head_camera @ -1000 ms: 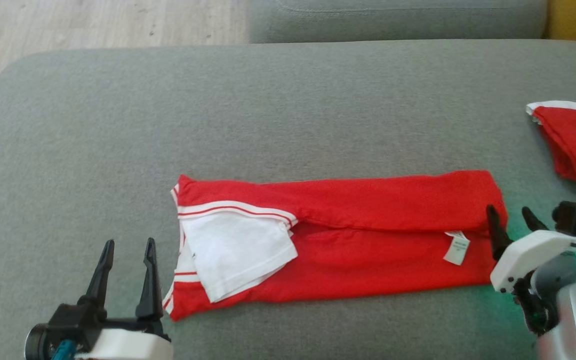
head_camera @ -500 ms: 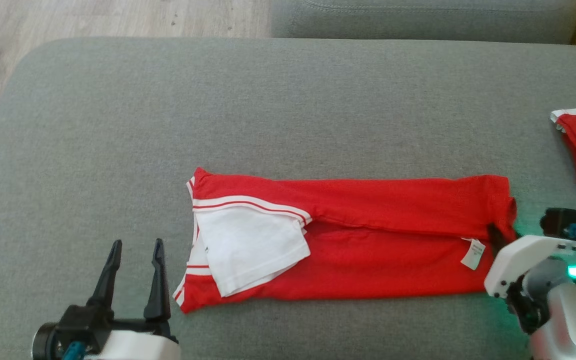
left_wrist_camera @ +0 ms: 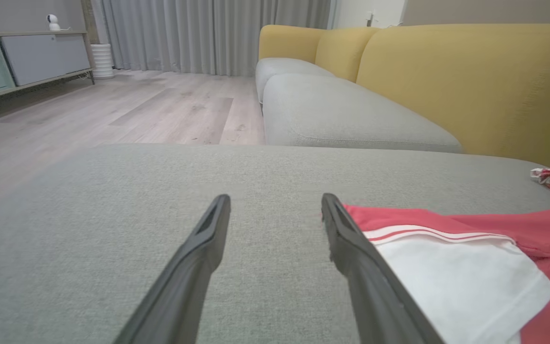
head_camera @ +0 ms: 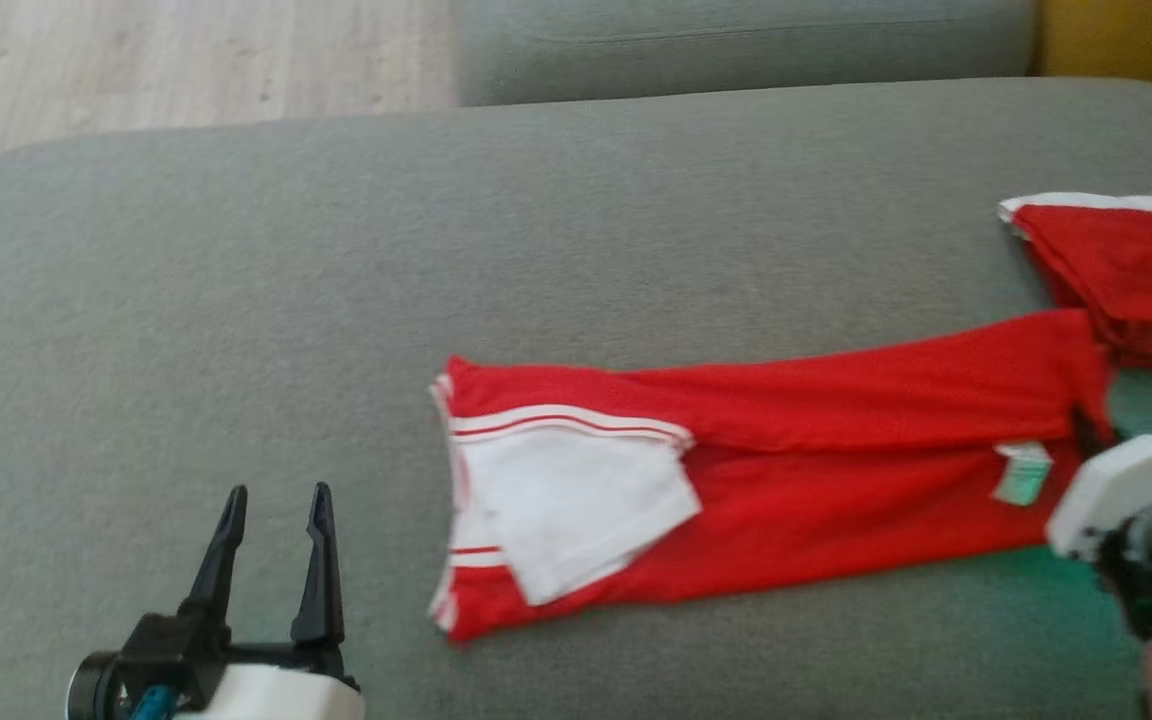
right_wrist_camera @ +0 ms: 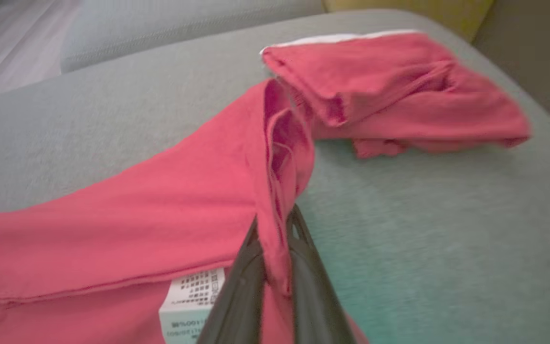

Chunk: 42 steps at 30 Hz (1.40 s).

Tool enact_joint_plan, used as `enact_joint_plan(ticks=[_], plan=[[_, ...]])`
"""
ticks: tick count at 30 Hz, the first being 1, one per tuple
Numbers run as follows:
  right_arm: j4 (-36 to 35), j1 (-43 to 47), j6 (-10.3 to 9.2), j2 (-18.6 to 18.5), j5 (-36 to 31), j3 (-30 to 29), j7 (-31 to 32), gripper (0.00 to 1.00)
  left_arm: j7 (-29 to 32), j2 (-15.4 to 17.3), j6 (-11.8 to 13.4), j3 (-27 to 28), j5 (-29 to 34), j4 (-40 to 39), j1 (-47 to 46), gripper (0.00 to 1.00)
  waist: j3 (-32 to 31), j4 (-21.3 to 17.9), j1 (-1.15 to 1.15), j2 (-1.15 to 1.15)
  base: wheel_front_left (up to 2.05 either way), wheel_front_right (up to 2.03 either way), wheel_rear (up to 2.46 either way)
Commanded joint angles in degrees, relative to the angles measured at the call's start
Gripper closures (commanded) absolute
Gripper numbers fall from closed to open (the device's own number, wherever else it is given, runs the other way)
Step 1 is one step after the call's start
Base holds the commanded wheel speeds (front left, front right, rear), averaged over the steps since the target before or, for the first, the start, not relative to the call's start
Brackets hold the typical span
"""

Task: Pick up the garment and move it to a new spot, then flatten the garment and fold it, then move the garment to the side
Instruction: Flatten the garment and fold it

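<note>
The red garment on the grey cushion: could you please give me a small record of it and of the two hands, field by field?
surface: grey cushion
garment: red, folded into a long strip, lying on the cushion
white sleeve: folded over the strip's left end
label: white, near the strip's right end
right hand: shut on the garment's right edge, fabric bunched between the fingers
left hand: open, holding nothing, near the strip's left end
second red garment: folded pile with a white edge, by the strip's right end
</note>
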Motion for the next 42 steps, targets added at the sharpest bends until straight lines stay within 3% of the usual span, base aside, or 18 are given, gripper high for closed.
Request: enact_joint_plan(ticks=[1, 6, 11, 15, 21, 31, 42], plan=[[-3.0, 0.5, 0.2, -2.0, 0.6, 0.2, 0.4, 1.0, -0.3, 0.6, 0.1, 2.3, 0.0, -1.8, -0.7, 0.0, -0.5, -1.2, 0.0, 0.0, 0.0, 0.0, 0.0], [-10.4, 3.5, 0.2, -1.8, 1.9, -1.5, 3.2, 1.0, -0.4, 0.3, -0.1, 1.9, 0.0, -1.4, -0.6, 0.0, -0.9, -2.9, 0.0, 0.0, 0.0, 0.0, 0.0], [-16.8, 5.5, 0.2, 2.4, 3.3, 0.7, 4.9, 1.0, -0.4, -0.3, -0.7, 0.9, 0.1, -0.7, -1.2, 0.0, -1.2, -3.1, 0.0, 0.0, 0.0, 0.0, 0.0], [-19.9, 6.4, 0.2, 5.6, 5.1, 6.2, 5.4, 1.0, -0.4, -0.8, -1.1, 0.1, 0.1, 0.0, -1.8, 0.0, -1.8, -1.8, 0.0, 0.0, 0.0, 0.0, 0.0], [-23.0, 6.0, 0.2, 7.6, 7.7, 15.6, 5.4, 1.0, -0.4, -0.4, -1.1, 0.1, 0.0, 0.3, -1.6, 0.0, -2.6, 1.2, 0.0, 0.0, 0.0, 0.0, 0.0], [-20.5, 2.1, 0.2, 7.9, 17.2, 29.5, 2.6, 1.0, -0.3, -0.1, -0.9, 0.4, -0.2, -0.4, -1.4, 0.0, -2.1, 5.9, 0.0, 0.0, 0.0, 0.0, 0.0], [-8.9, -4.6, 0.2, 7.9, 22.2, 39.5, -1.1, 1.0, -0.7, -1.2, -1.4, 0.0, -0.2, 0.4, -2.1, 0.0, -0.7, 10.6, 0.0, 0.0, 0.0, 0.0, 0.0]])
